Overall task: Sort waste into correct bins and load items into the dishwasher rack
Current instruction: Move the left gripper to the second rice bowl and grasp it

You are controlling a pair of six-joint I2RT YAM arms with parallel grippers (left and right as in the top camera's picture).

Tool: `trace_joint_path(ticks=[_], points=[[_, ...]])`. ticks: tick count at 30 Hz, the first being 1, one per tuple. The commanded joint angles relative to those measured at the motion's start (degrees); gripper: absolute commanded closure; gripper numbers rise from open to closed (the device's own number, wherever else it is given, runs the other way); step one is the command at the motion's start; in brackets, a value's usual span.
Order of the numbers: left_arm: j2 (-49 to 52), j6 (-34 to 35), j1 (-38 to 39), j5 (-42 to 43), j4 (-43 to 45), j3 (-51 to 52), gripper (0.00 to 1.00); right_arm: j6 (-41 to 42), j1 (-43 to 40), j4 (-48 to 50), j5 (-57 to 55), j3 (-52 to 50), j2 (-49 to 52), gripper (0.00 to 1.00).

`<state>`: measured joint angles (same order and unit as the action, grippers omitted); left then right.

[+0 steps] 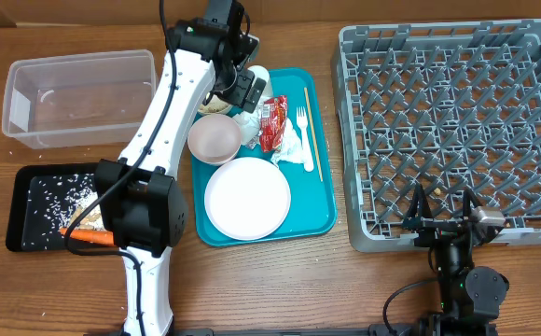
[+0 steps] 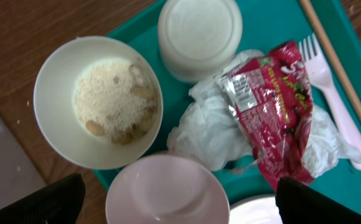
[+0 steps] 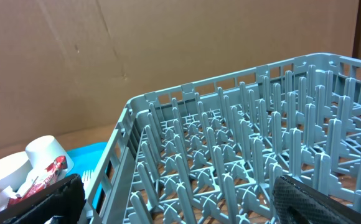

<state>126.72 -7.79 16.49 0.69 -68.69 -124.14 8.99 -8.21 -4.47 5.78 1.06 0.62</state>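
Left pincer [image 2: 180, 208] is open with nothing in it, hovering over the far end of the teal plastic serving tray [image 1: 322, 219]. Directly under it:
- small white bowl with rice and nut scraps [image 2: 96, 102], at the tray's left edge
- small pale pink bowl [image 2: 168, 190], empty, just beside the first bowl
- white cup [image 2: 199, 34], at the tray's far end
- red foil snack wrapper [image 2: 274, 106], lying on the crumpled white napkins [image 2: 205, 134]
- white plastic fork [image 2: 336, 106], touching the napkins
- thin wooden stick [image 1: 313, 131], along the tray's right side

Round white plate [image 1: 247, 198] is on the near half of the tray.

Clear rectangular plastic tub [image 1: 79, 98] is far left on the table. Shallow black rectangular tray [image 1: 42, 210] is in front of it, holding scattered rice and the orange carrot [image 1: 89, 238].

Right pincer [image 3: 180, 199] is open and holding nothing, at the near wall of the grey plastic grid rack [image 1: 457, 131]. No dishes are visible in the rack.
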Motion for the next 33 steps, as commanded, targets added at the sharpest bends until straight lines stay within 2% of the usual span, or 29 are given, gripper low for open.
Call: trace_joint_path(ticks=[1,8,13,17,21,33], points=[[2.5,-2.9,-0.2,3.3,1.9,-1.2,0.0,0.2,-0.2,0.3,0.3,-0.6,-0.3,0.0],[7.2,-2.9,-0.8,-1.2,1.8,-1.2,0.04,0.2,-0.2,0.3,0.3,-0.6,-0.3,0.0],[8.0,-2.9,-1.5,-1.3,5.5,-0.8,0.17,0.2,-0.2,0.3,0.3,-0.6,-0.3,0.0],[8.0,-1.4,-2.9,-1.2,9.2,0.4,0.17,0.2,-0.2,0.3,0.3,-0.6,-0.3,0.0],[8.0,-1.4,-3.6,-1.2,9.3,0.8,0.24,0.2,-0.2,0.3,0.3,-0.6,-0.3,0.0],[8.0,-3.0,-3.3,1.1,11.0,4.1,0.25,0.2,-0.2,0.3,0.3,-0.6,-0.3,0.0]])
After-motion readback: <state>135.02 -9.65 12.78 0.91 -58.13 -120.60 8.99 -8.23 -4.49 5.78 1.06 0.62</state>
